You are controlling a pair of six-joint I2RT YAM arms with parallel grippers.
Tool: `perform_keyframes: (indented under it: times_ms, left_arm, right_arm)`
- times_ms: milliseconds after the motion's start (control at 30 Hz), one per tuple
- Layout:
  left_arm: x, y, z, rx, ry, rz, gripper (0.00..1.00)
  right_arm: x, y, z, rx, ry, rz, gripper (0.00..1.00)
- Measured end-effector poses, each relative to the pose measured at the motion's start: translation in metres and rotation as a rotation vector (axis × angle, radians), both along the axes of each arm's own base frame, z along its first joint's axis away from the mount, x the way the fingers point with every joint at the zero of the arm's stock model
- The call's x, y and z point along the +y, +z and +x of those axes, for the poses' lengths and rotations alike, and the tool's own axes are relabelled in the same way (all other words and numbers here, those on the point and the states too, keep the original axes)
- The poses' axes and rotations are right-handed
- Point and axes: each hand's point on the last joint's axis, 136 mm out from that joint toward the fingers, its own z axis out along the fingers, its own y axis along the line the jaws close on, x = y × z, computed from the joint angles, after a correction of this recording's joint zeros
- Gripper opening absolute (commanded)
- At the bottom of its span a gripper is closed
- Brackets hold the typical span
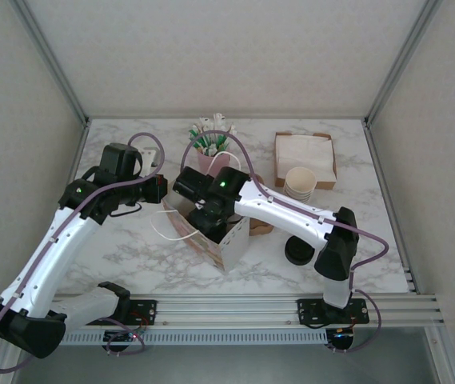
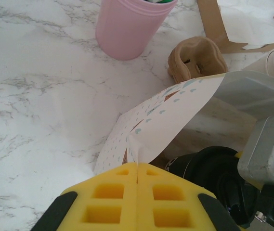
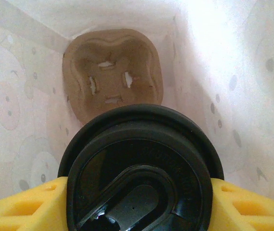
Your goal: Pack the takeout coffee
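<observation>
Both were busy: left jaws pinched the paper bag (image 2: pixel 161 120) by its rim, right jaws gripped the takeout coffee (image 3: pixel 139 168) inside, above a cardboard carrier (image 3: pixel 112 72).

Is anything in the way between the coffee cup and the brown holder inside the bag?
Nothing visible is. The right gripper holds the takeout coffee inside the paper bag, and the brown cup holder lies bare deeper in, just beyond it. The left gripper pinches the bag's edge.

Black-lidded takeout coffee (image 3: pixel 139 166), upright, inside the open patterned paper bag (image 3: pixel 21 96)
</observation>
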Motion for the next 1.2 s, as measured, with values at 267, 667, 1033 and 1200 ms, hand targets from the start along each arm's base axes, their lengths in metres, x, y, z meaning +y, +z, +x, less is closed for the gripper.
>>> perform_keyframes:
  times_ms: [267,667,1033,1200]
  left_arm:
    - [0.0,0.0,0.0,0.001,0.0,0.001,0.02]
    - [-0.001,-0.002,0.001,0.005,-0.002,0.002,0.04]
    - [-0.001,-0.001,0.002,0.0,-0.002,0.0,0.06]
    - [-0.001,-0.001,0.002,0.0,-0.001,0.0,0.07]
  right_arm:
    - [0.001,-0.016,-0.003,0.014,0.005,-0.001,0.46]
    - [0.004,-0.016,-0.004,-0.005,0.015,0.005,0.45]
    - [-0.006,-0.004,0.0,-0.049,0.019,-0.08,0.45]
    - [-0.015,-0.011,-0.002,-0.052,0.021,-0.125,0.45]
